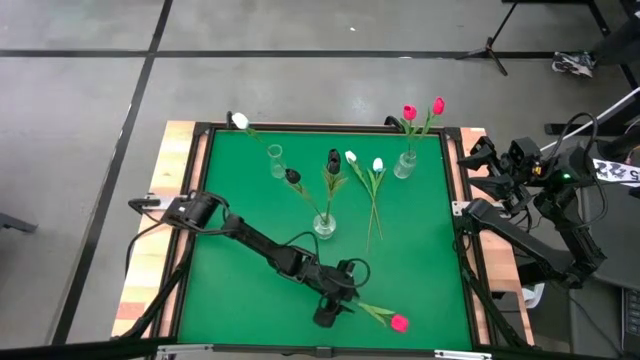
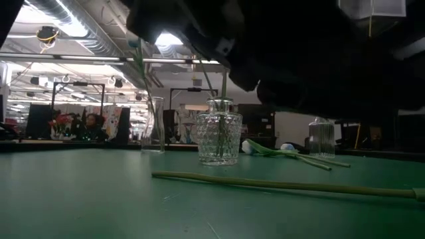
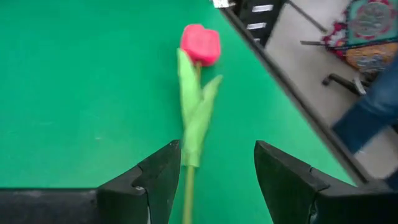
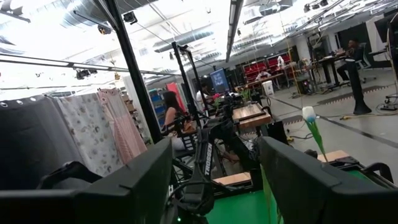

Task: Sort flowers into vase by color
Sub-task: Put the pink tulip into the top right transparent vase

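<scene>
Bench (image 1: 420,215): green mat surface, black frame, light wood strips along left and right edges. Surrounding floor (image 1: 300,85) grey concrete with dark seam lines. Tripod base (image 1: 487,48) beyond the far right corner. Room behind: patterned cloths (image 4: 102,134) hanging, seated person (image 4: 173,118), overhead strip lights (image 2: 50,16).

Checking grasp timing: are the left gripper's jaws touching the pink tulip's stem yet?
Apart. The left wrist view shows the left gripper open, the pink tulip stem running between the jaws with green mat visible on both sides.
</scene>
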